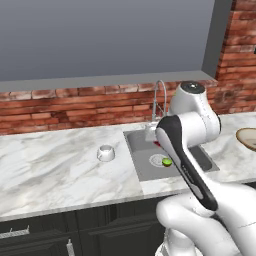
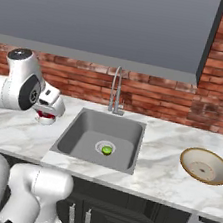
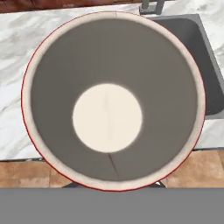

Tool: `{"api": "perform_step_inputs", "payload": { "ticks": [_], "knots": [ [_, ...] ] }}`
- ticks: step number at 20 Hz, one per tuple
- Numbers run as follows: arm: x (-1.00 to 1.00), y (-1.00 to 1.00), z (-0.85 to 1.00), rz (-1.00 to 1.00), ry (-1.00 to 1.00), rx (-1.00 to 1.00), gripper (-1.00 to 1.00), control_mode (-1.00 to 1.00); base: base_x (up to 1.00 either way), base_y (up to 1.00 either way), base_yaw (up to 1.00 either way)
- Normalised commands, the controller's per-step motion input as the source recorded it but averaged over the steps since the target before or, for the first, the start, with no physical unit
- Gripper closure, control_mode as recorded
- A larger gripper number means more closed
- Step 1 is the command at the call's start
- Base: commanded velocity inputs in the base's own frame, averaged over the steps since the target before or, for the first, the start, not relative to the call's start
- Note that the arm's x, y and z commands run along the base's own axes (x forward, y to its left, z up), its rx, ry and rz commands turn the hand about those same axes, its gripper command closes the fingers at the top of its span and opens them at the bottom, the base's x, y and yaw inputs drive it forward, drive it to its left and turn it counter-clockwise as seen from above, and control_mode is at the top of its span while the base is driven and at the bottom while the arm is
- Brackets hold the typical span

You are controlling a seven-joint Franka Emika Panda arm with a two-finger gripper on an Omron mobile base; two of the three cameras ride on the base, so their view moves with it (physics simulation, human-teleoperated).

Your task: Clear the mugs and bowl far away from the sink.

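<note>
Red mug fills the hand view, seen straight down its mouth: pale rim with a red edge, grey inner wall, light round bottom. In the right base view a sliver of red shows under the gripper, above the desk just left of the sink. Fingers drawn nearly together; judging by the mug riding so close under the camera, they are clamped on its rim or wall, though the contact itself is hidden.

White mug sits upright on the desk, left of the sink and near it. Bowl rests on the desk to the right of the sink, apart from the basin edge. Green item lies at the drain. Faucet stands behind the basin against the brick wall.

Step in hand, as I read it: carrying the red mug off to the left, away from the sink. The mug appears lifted, not set down.

Next move calls for travel further left along the desk, past the white mug without bumping it, then lowering level and letting go. White mug and bowl not yet dealt with.
</note>
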Motion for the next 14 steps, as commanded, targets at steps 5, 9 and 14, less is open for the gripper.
{"api": "perform_step_inputs", "payload": {
  "ticks": [5, 9, 14],
  "knots": [
    [-0.37, -0.69, 0.22, 0.01, -0.04, 0.06, 1.0, -1.0, 0.0, 0.0, 0.0],
    [-0.35, -0.11, 0.0, -0.01, -0.03, 0.01, 1.0, -1.0, 0.0, 0.0, 0.0],
    [-0.47, 0.0, 0.0, -0.02, 0.0, -0.02, 1.0, -1.0, 0.0, 0.0, 0.0]
  ]
}}
